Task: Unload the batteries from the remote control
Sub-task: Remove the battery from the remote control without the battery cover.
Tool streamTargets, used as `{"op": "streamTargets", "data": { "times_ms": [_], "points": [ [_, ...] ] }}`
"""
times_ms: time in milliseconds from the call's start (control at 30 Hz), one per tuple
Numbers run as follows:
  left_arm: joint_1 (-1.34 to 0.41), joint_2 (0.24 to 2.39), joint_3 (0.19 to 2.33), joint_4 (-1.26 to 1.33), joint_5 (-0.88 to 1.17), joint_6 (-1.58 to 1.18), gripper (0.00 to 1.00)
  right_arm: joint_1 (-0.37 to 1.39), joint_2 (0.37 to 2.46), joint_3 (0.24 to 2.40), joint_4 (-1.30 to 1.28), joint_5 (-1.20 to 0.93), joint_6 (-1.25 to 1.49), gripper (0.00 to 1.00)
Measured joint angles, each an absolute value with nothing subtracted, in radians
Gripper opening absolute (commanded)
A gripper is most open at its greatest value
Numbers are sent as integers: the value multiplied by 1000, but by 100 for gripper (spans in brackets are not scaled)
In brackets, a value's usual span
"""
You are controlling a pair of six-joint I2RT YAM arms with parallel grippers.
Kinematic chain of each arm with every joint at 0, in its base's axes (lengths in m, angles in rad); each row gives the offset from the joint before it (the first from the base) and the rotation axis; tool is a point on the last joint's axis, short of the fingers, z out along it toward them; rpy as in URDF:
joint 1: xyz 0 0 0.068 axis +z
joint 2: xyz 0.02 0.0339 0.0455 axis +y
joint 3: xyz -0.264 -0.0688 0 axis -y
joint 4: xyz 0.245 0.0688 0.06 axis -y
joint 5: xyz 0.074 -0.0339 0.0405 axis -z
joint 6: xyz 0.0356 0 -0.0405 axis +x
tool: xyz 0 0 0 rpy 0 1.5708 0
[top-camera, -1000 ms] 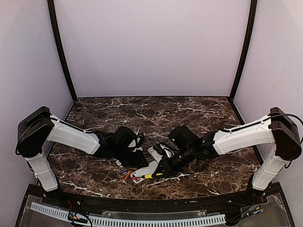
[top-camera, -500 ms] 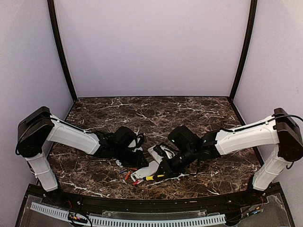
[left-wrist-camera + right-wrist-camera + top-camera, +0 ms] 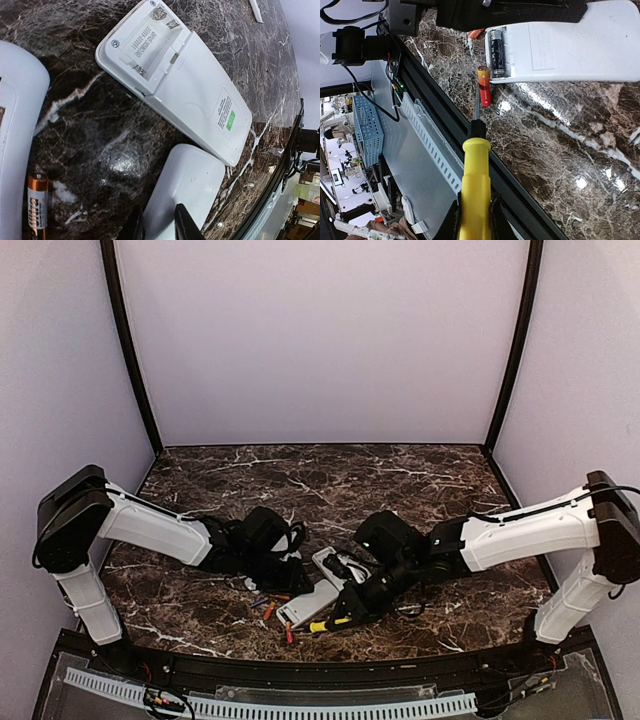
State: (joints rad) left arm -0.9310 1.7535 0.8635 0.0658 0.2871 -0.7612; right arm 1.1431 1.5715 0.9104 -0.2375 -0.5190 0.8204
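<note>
My left gripper (image 3: 160, 227) is shut on the rounded end of a white remote control (image 3: 187, 190), which lies at the table's front middle (image 3: 308, 602). In the right wrist view its open compartment holds one dark battery (image 3: 497, 50). An orange-red battery (image 3: 484, 86) lies on the marble just outside that compartment, seen from above near the front edge (image 3: 290, 635). My right gripper (image 3: 474, 220) is shut on a yellow-handled screwdriver (image 3: 476, 170), and its tip is at this loose battery. Another orange battery (image 3: 37, 212) lies beside the left gripper.
A second white remote (image 3: 170, 75) lies face down with its battery compartment empty. A third white body (image 3: 15, 125) fills the left edge of the left wrist view. Loose batteries (image 3: 265, 605) lie left of the held remote. The table's black front rail (image 3: 435, 115) runs close by.
The right arm has drawn the screwdriver toward the near edge, and the orange-red battery has slid with it, away from the remote. The left gripper has kept its hold.
</note>
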Motion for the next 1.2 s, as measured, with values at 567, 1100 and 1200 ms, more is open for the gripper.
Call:
{"op": "streamTargets", "data": {
  "times_ms": [567, 1100, 1200],
  "points": [
    [-936, 1683, 896, -16, 220, -738, 31, 1147, 1473, 924, -309, -467, 805, 0],
    [-947, 1279, 655, -95, 179, -904, 33, 1084, 1467, 984, -393, -406, 696, 0],
    [-965, 1265, 608, -113, 195, -952, 23, 1084, 1508, 1002, -392, -415, 675, 0]
  ]
}}
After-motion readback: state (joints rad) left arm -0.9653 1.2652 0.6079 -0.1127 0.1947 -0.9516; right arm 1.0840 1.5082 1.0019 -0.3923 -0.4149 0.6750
